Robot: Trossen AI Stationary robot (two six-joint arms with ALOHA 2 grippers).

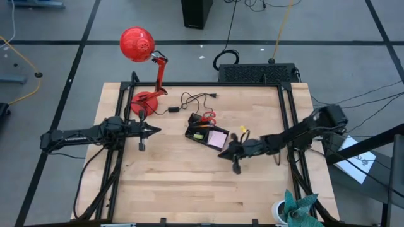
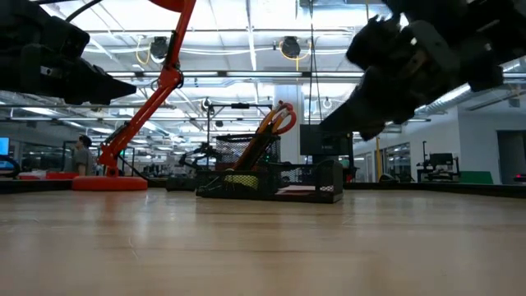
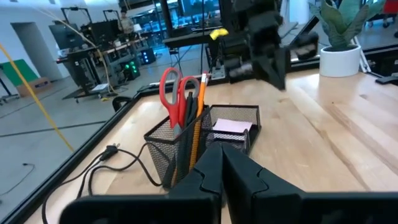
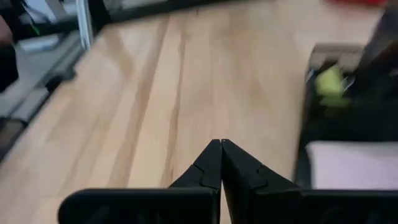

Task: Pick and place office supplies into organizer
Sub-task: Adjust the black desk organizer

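Looking down on the table, we find the organizer (image 1: 207, 133) near its middle, with the red-handled scissors (image 1: 208, 116) and an orange pencil (image 3: 200, 115) standing upright in its mesh cup, a pink sticky-note pad (image 1: 218, 138) lying flat in its tray and a yellow-green block (image 1: 198, 135) beside that. The 2 claws are clenched and grasp nothing: the left gripper (image 1: 156, 130) hovers well apart, near the red desk lamp (image 1: 145, 69), the right gripper (image 1: 223, 154) just beside the pad.

blurred: organizer (image 4: 348, 112) (edge-cut) | yellow-green block (image 4: 329, 81) | contents unreadable
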